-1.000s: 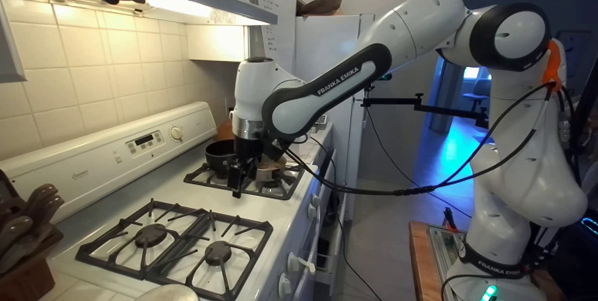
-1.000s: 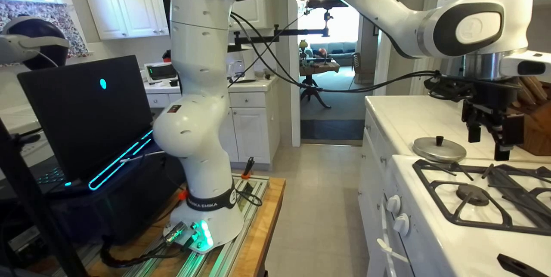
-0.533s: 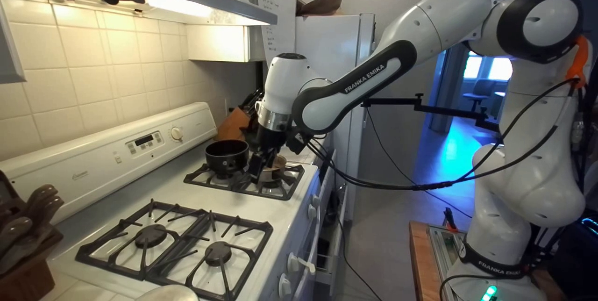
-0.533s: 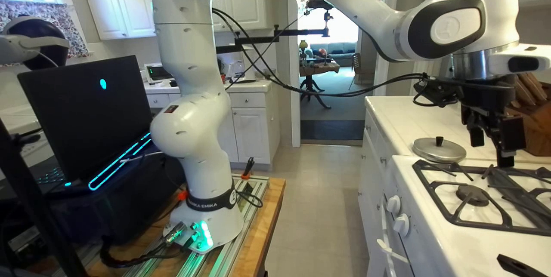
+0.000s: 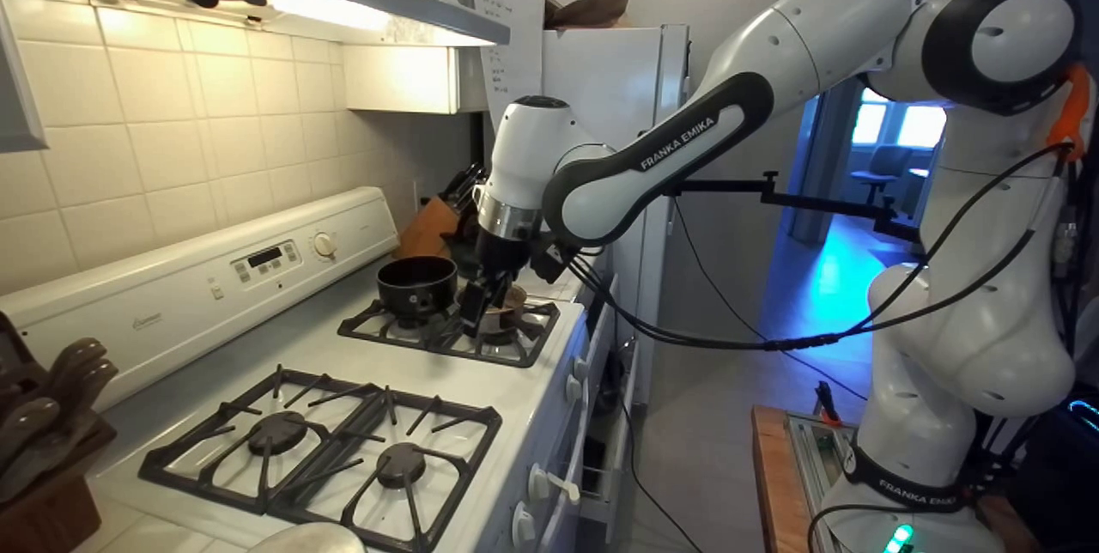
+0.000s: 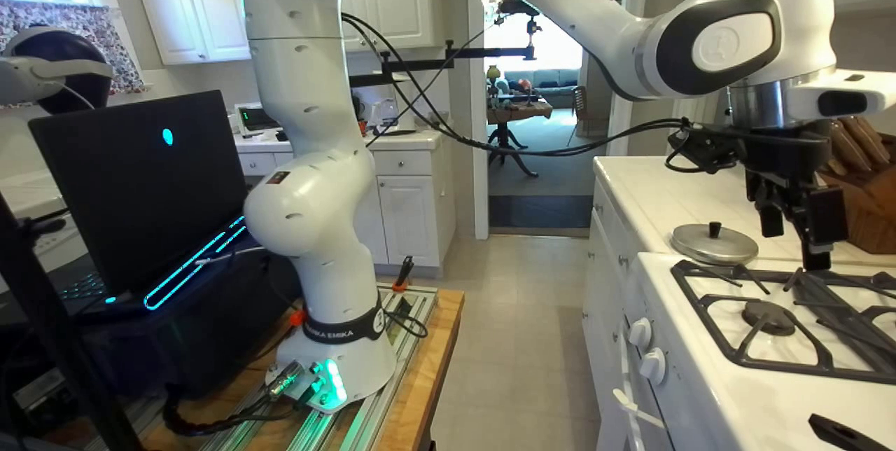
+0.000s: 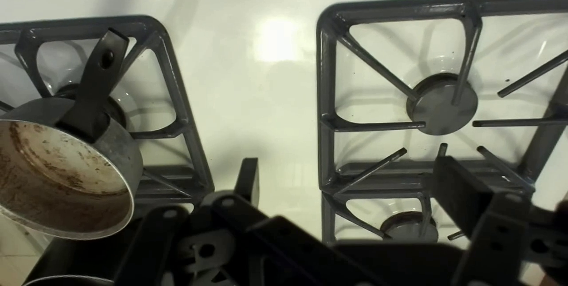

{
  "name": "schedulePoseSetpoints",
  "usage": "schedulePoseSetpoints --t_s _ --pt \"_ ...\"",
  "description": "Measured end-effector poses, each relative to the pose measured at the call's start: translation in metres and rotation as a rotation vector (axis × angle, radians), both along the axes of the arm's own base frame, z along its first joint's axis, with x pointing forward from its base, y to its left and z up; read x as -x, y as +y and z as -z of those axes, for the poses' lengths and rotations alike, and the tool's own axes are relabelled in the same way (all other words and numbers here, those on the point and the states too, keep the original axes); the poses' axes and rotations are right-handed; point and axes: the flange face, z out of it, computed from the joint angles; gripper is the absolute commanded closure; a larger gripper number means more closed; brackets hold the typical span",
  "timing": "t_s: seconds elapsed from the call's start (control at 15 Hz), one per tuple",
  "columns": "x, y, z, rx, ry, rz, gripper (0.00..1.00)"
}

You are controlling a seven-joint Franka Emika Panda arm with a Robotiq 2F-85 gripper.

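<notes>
While the hand [image 7: 348,170] grips nothing, saucepan [image 7: 66,175], work done: no grasp made, no lift shown; judged an opening stage.
Saucepan, work left: by judgement, all handling of it, since it rests on its grate [image 7: 194,146], uncovered, interior stained brown, black handle [image 7: 100,81] lying over the bars.
Hand: fingers [image 7: 247,179] spread wide, nothing between them; above the stove [image 7: 275,113], near the saucepan, on its side toward the second grate [image 7: 327,77]; no contact visible.
Arm [image 5: 798,38]: upright from its base [image 6: 371,360], which stands well apart from the saucepan; bent at the elbow, forearm sloping down toward the stove, hand pointing downward with a slight tilt.
Black pot [image 5: 416,287]: just beside the saucepan, on the same grate; interior too dark to read.
Metal lid [image 6: 714,244]: on the bench [image 6: 651,188], well apart from the saucepan, past the second grate; dark knob [image 6: 715,228] upward.
</notes>
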Motion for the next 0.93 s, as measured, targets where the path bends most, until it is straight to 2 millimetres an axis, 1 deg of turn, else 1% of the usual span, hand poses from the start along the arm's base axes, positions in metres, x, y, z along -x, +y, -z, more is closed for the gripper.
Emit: schedulePoseSetpoints --t_s 0.07,0.2,0.47,0.6,0.73,0.93 --pt "-0.001 -0.004 -0.002 -0.006 -0.006 0.026 0.00" --pt "-0.005 -0.022 -0.007 -0.023 -0.019 0.105 0.00" --pt "-0.010 -0.074 -0.015 -0.065 -0.047 0.306 0.00" --pt "-0.010 -0.097 -0.017 -0.078 -0.057 0.388 0.00" --pt "-0.010 -0.114 -0.019 -0.078 -0.063 0.417 0.00" --pt "-0.008 -0.133 -0.021 -0.064 -0.064 0.410 0.00"
